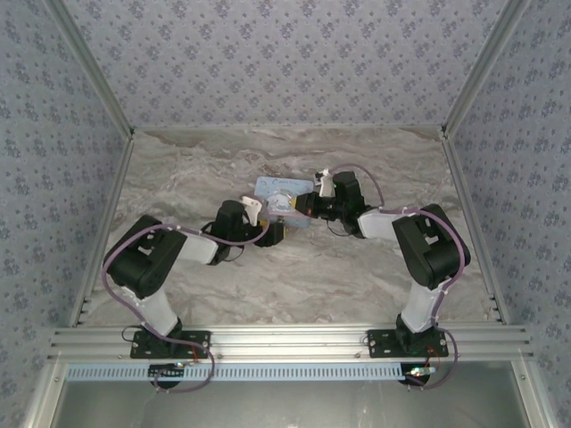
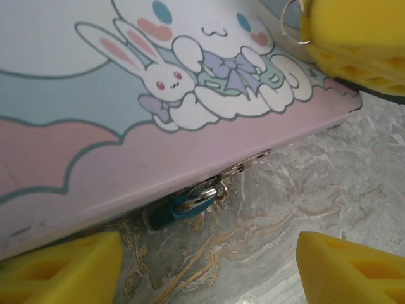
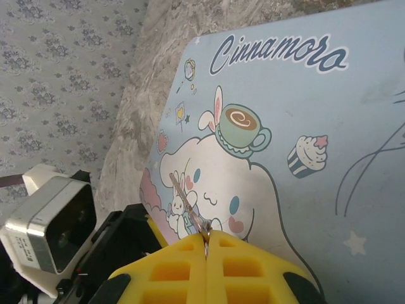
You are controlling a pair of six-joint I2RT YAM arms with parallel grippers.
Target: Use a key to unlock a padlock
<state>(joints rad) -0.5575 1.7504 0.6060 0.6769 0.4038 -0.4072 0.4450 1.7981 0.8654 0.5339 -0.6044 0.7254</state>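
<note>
marble tabletop (image 1: 312, 267), cartoon tin (image 2: 95, 95) overhanging padlock (image 2: 183, 206); left claw (image 2: 209, 253) spread wide, right claw (image 3: 206, 237) tight around key (image 3: 186, 202)

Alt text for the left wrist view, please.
A tiny blue-teal padlock sits at the edge of a cartoon-printed tin on a marble table. The left gripper stands open below it; the right gripper's yellow fingers sit top right.
</note>
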